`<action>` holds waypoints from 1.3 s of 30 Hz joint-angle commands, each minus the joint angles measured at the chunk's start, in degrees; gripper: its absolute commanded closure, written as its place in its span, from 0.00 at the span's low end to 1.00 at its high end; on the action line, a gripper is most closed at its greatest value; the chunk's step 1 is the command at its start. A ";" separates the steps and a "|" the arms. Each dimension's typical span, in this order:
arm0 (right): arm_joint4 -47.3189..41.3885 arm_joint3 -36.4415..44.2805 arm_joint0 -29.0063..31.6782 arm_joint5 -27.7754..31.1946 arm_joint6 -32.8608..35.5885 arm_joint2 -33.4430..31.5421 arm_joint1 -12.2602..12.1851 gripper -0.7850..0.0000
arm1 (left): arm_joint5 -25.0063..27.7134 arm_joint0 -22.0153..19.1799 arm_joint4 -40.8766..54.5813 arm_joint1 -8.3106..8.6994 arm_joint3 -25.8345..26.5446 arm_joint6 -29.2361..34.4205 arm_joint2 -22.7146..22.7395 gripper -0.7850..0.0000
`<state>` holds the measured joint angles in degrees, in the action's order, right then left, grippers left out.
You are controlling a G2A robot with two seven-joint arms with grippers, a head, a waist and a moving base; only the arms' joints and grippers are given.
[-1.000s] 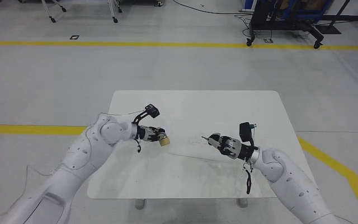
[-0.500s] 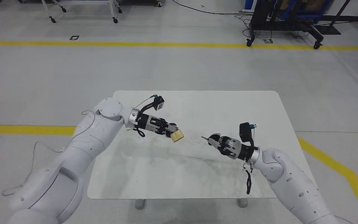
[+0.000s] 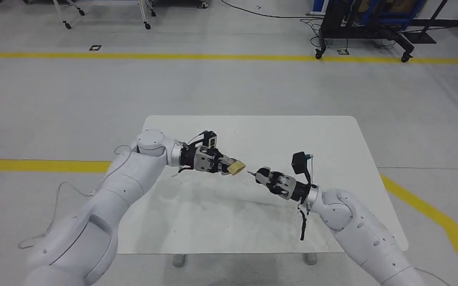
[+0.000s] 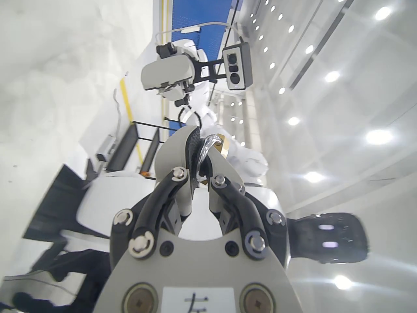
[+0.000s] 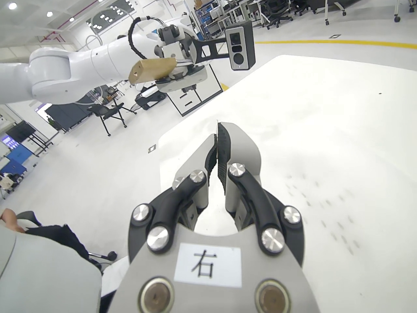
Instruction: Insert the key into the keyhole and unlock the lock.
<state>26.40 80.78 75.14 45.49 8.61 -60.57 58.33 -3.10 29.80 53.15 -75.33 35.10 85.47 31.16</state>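
Observation:
A brass padlock (image 3: 236, 167) hangs in the air over the middle of the white table (image 3: 308, 136), with my left gripper (image 3: 220, 164) shut on its silver shackle (image 4: 208, 146). In the right wrist view the padlock (image 5: 151, 69) lies level with its flat end to the left. My right gripper (image 3: 263, 174) is shut on a thin metal key (image 3: 250, 172), which points at the padlock with a small gap between them. The key's blade (image 5: 217, 124) sticks out edge-on past my right fingertips (image 5: 224, 135).
The table's edges lie well away from both grippers on all sides. A yellow floor line (image 3: 215, 56) runs behind the table, and a black wheeled frame (image 3: 365, 32) stands far back on the right.
My left arm has swung the padlock right, from the table's left side to its middle. My right gripper has moved slightly left with the key, closing a little of the gap.

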 commanded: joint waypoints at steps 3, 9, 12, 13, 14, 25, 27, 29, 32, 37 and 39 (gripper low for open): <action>-3.22 0.44 0.26 -2.11 0.03 -0.86 0.12 1.00 | -2.18 -2.53 -1.21 -2.74 -5.77 -1.14 -1.58 1.00; -12.89 4.26 3.31 1.17 2.83 -1.37 -0.16 1.00 | 2.71 -4.79 -3.16 -5.40 -11.05 -0.51 -2.20 1.00; -12.89 4.26 3.31 1.17 2.83 -1.37 -0.16 1.00 | 3.78 -4.75 -2.62 -5.68 -11.97 0.04 -1.88 1.00; -12.89 4.26 3.31 1.17 2.83 -1.37 -0.16 1.00 | 3.78 -4.75 -2.62 -5.68 -11.97 0.04 -1.88 1.00; -12.89 4.26 3.31 1.17 2.83 -1.37 -0.16 1.00 | 3.78 -4.75 -2.62 -5.68 -11.97 0.04 -1.88 1.00; -30.33 3.83 3.97 0.63 11.76 0.34 -0.17 1.00 | 4.95 -4.15 -5.21 -5.28 -9.58 -4.32 -1.66 1.00; -36.27 4.21 4.03 -1.18 16.11 0.22 -0.44 1.00 | 5.45 -4.02 -6.00 -4.91 -8.55 -5.02 -1.09 1.00; -41.85 4.87 4.37 -3.37 20.40 -0.26 -0.78 1.00 | 5.69 -3.90 -7.60 -4.59 -7.34 -6.41 -0.88 1.00; -46.05 6.10 5.12 -9.54 24.90 -1.49 -1.33 1.00 | 5.26 -3.45 -8.98 -4.11 -5.87 -7.94 -0.26 1.00; -48.41 9.54 6.38 -19.27 26.05 -2.80 -1.66 1.00 | 4.36 -2.71 -11.62 -3.41 -3.31 -9.30 0.48 1.00; -48.29 10.65 6.79 -21.42 25.17 -2.97 -1.61 1.00 | 3.78 -2.35 -12.58 -3.21 -2.24 -9.54 0.68 1.00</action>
<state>-21.96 90.83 81.71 25.56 34.34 -63.46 56.68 1.06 27.23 41.21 -78.66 32.19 76.06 31.73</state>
